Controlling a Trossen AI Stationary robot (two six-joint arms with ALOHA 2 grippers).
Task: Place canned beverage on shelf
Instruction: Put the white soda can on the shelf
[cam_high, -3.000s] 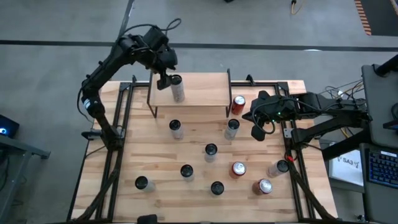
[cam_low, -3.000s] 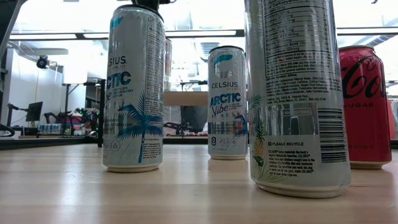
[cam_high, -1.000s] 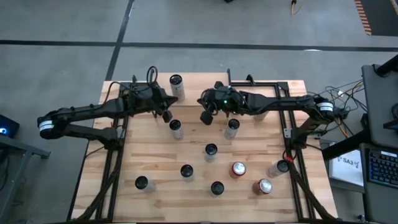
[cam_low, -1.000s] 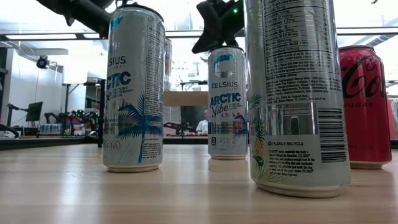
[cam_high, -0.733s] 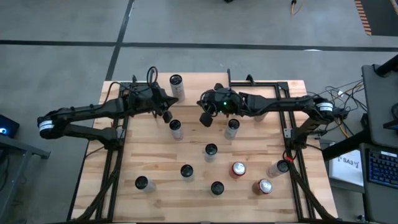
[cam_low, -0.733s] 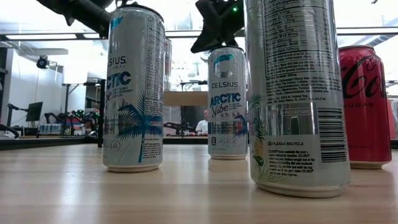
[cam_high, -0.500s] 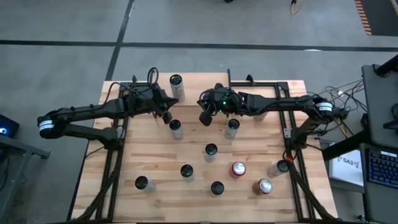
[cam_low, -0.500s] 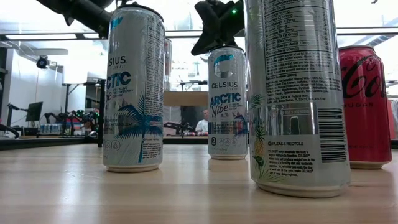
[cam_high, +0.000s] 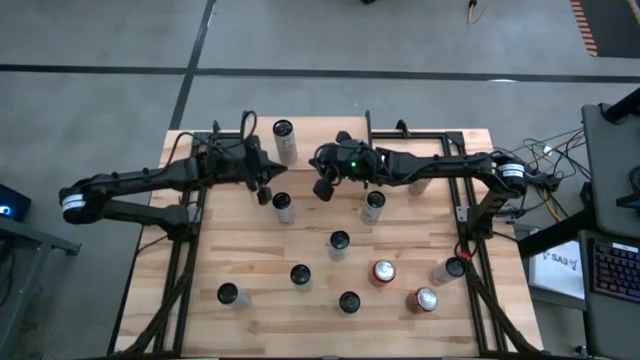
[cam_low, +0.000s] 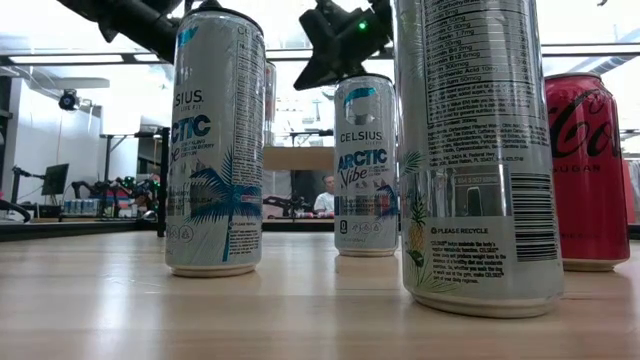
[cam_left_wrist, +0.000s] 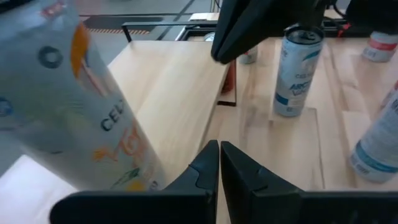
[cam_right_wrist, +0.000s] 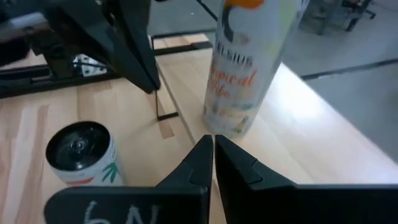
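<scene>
Can (cam_high: 284, 140) upright on shelf (cam_high: 310, 135) (label legible only wrist-side (cam_right_wrist: 249, 68)).

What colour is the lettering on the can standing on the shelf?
Orange, on the white can; right wrist view shows it best.

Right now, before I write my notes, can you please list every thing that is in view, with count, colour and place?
shelf: one, light wood top with black legs, at the table's far edge
can on the shelf: one, pale with orange print, upright at the shelf's left end
pale cans: seven, silver-white with dark tops, standing spread over the table in front of the shelf
red cans: two seen from above, on the table's right side, away from the shelf
table: one, light planks
person: one, far off in the room behind
left gripper: one, dark, shut, over the shelf's front edge
right gripper: one, dark, shut, over the shelf, near its can
</scene>
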